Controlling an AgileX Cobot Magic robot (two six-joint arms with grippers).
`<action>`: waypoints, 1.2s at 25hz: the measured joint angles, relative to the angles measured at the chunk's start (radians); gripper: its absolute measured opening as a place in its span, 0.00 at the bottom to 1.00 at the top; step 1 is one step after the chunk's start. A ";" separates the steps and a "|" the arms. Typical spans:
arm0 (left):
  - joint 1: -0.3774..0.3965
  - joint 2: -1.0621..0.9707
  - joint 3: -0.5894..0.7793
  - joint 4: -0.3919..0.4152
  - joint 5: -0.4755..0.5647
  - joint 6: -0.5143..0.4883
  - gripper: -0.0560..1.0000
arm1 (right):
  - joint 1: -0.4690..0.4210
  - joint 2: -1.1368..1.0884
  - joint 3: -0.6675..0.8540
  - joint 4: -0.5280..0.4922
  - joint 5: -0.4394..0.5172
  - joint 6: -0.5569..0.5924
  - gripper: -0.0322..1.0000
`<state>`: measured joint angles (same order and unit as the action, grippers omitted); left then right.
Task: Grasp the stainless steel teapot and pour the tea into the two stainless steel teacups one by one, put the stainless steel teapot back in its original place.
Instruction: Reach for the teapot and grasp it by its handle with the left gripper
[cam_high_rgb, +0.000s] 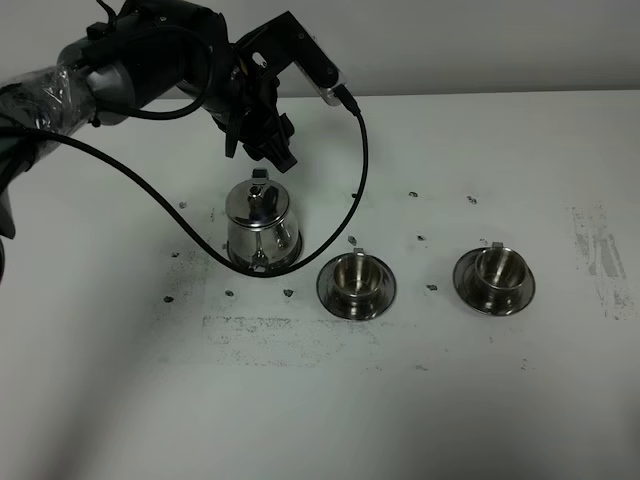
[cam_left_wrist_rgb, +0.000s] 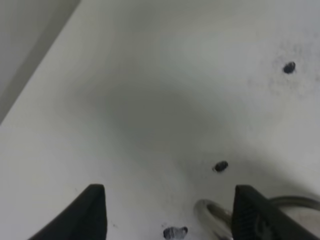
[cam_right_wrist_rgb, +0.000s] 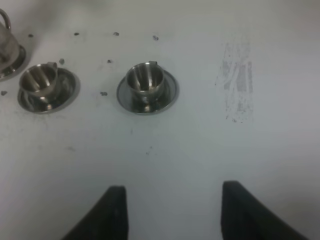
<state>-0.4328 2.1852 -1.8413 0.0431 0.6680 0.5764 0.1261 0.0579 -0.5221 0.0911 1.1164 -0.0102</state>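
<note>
The stainless steel teapot (cam_high_rgb: 260, 222) stands upright on its round saucer (cam_high_rgb: 293, 254) at the table's left middle. My left gripper (cam_high_rgb: 272, 152) hangs just behind and above its lid, open and empty. In the left wrist view my left gripper (cam_left_wrist_rgb: 172, 215) has wide-apart fingers (cam_left_wrist_rgb: 95, 212) and the teapot's loop handle (cam_left_wrist_rgb: 209, 216) shows between them. The two stainless steel teacups, one near (cam_high_rgb: 356, 282) and one far right (cam_high_rgb: 494, 277), sit on their saucers. My right gripper (cam_right_wrist_rgb: 170, 212) is open and empty, back from both cups (cam_right_wrist_rgb: 42, 82) (cam_right_wrist_rgb: 146, 81).
A black cable (cam_high_rgb: 352, 190) from the left arm loops down around the teapot's front and right side. The white table (cam_high_rgb: 400, 400) carries dark specks and a scuffed patch (cam_high_rgb: 600, 255) at the right. The teapot's edge (cam_right_wrist_rgb: 6, 45) shows in the right wrist view.
</note>
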 joint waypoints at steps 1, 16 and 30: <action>0.000 0.002 0.000 0.001 0.006 0.004 0.56 | 0.000 0.000 0.000 0.000 0.000 0.000 0.43; 0.001 0.038 -0.001 0.072 0.023 0.010 0.56 | 0.000 0.000 0.000 0.000 -0.001 0.000 0.43; 0.001 0.051 -0.053 0.074 0.002 -0.029 0.56 | 0.000 0.000 0.000 0.000 -0.001 0.000 0.43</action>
<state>-0.4319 2.2363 -1.8944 0.1175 0.6696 0.5471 0.1261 0.0579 -0.5221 0.0911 1.1156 -0.0102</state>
